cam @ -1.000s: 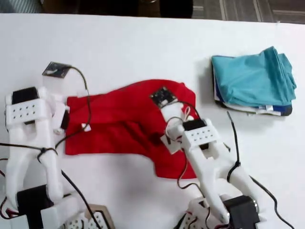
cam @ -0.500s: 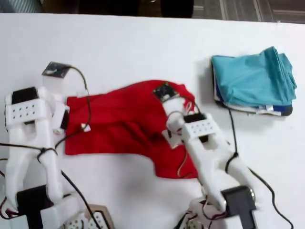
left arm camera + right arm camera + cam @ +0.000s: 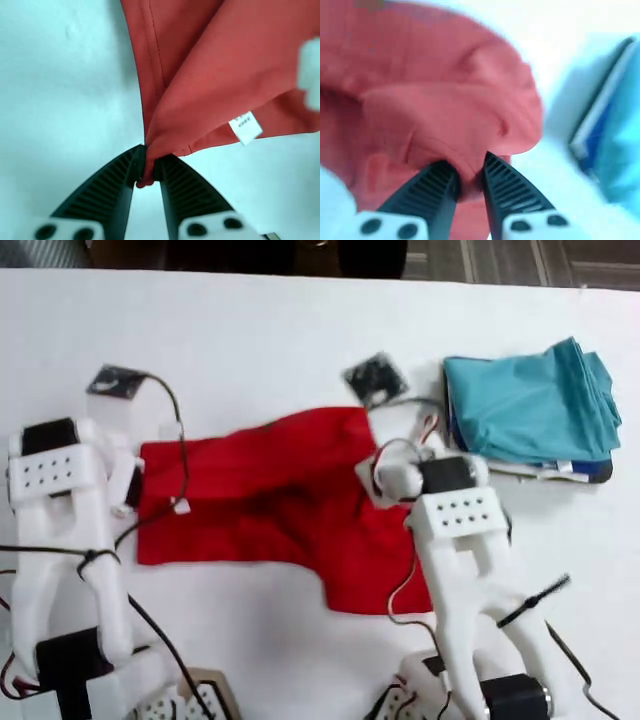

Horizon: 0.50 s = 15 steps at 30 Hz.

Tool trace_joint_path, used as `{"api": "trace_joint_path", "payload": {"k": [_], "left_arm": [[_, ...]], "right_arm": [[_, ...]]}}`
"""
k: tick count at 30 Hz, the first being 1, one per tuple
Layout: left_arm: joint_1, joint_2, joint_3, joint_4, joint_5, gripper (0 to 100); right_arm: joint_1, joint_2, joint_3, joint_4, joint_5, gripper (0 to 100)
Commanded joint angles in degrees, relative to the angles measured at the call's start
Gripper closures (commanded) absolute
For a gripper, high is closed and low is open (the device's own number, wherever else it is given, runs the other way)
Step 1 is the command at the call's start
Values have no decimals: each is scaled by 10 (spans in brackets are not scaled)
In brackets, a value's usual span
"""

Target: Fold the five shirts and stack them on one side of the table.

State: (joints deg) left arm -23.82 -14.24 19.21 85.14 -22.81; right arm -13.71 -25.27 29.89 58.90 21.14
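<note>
Left gripper (image 3: 150, 156) is clamped tight on a bunched corner of the red shirt (image 3: 250, 490), over at the shirt's left edge. Right gripper (image 3: 467, 164) bites a fold of the same cloth at its far right end, just beside the stack of folded shirts (image 3: 530, 410), teal on top, at the table's (image 3: 250, 330) right. Risky spot: that thin left pinch could slip if the cloth gets pulled taut. The right arm, so close, could nudge the stack askew.
</note>
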Motion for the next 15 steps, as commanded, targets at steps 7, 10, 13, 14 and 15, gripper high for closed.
{"api": "trace_joint_path", "payload": {"k": [7, 10, 13, 14, 15], "left_arm": [[-14, -36, -299, 174, 1, 974], [-31, -68, -330, 171, 1, 974], [-33, -113, -347, 171, 0, 974], [-33, -132, -350, 171, 0, 974], [-33, -154, -354, 171, 0, 974]], "right_arm": [[72, -27, -313, 31, 4, 979], [81, -28, -382, 62, 4, 979], [83, -28, -444, 81, 5, 979], [82, -28, -466, 86, 11, 979], [80, -28, -488, 92, 21, 979]]}}
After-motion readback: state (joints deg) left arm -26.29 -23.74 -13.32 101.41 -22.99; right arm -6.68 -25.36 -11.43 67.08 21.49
